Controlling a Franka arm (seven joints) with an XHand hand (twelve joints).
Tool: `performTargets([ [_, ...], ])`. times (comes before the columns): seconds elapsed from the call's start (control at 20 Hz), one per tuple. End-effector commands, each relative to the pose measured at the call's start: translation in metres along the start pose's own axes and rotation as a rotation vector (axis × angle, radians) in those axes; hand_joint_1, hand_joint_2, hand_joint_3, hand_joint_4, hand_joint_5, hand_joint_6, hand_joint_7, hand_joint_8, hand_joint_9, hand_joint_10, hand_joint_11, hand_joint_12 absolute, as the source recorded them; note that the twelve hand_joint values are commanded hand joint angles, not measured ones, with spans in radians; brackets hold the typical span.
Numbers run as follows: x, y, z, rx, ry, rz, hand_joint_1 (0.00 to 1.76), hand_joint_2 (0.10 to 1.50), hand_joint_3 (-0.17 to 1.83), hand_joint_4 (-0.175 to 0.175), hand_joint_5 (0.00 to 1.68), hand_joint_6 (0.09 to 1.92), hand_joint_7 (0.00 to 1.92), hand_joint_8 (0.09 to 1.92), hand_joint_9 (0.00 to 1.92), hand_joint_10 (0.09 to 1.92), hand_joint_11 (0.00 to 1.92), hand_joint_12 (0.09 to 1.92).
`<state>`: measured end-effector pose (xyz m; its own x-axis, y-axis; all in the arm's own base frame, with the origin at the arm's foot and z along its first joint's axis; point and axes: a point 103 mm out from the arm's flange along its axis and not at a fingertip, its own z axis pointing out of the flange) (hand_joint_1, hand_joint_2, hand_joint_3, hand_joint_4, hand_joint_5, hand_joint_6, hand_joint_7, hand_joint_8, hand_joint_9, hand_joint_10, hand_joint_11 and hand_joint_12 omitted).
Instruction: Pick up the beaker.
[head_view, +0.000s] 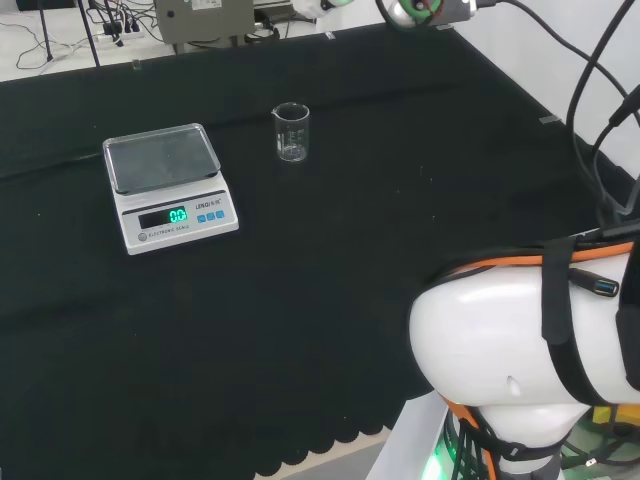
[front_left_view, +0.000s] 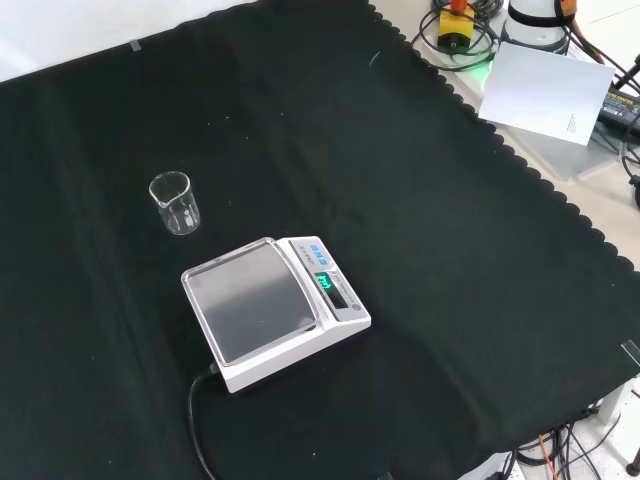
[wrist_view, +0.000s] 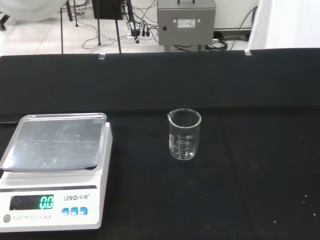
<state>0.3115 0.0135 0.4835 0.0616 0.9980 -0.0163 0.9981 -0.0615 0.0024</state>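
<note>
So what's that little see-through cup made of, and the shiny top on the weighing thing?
The beaker looks like clear glass, maybe plastic: the black cloth shows through it. The scale has a pan that looks like brushed metal, grey and dully reflective, on a white, probably plastic, body.

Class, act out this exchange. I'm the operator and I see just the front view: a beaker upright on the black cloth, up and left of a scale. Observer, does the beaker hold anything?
Observer: In the wrist view the beaker looks empty, and white graduation marks show on its wall.
Operator: What stands beyond the cloth on that side?
Observer: A grey metal box with cables beside it, past the cloth's far edge in the wrist view.
Operator: Where is the arm?
Observer: In the head view its white link sits at the lower right, well apart from the beaker.
</note>
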Motion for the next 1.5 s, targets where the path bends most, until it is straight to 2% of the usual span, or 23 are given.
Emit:
performTargets([
  [0.05,-0.011,0.018,0.014,0.004,0.016,-0.001,0.61,0.72,0.33,-0.037,0.21,0.09,0.20,0.73,0.30,0.83,0.00,1.38],
  [0.4,-0.088,0.073,0.061,0.047,0.068,0.009,0.61,0.72,0.31,-0.031,0.16,0.09,0.15,0.71,0.25,0.83,0.00,1.34],
  [0.6,-0.121,0.109,0.082,0.056,0.075,-0.012,0.62,0.72,0.31,-0.031,0.15,0.09,0.13,0.71,0.24,0.83,0.00,1.33],
  [1.0,-0.134,0.177,0.108,0.075,0.054,-0.083,0.63,0.72,0.30,-0.029,0.14,0.09,0.11,0.70,0.23,0.83,0.00,1.32],
  [1.2,-0.140,0.199,0.122,0.072,0.054,-0.102,0.63,0.72,0.30,-0.029,0.13,0.09,0.11,0.70,0.23,0.83,0.00,1.32],
  [1.35,-0.137,0.215,0.140,0.091,0.048,-0.115,0.63,0.72,0.30,-0.029,0.13,0.09,0.11,0.70,0.23,0.83,0.00,1.32],
  [1.5,-0.125,0.233,0.160,0.114,0.059,-0.134,0.63,0.72,0.30,-0.030,0.13,0.09,0.11,0.71,0.23,0.84,0.00,1.31],
])
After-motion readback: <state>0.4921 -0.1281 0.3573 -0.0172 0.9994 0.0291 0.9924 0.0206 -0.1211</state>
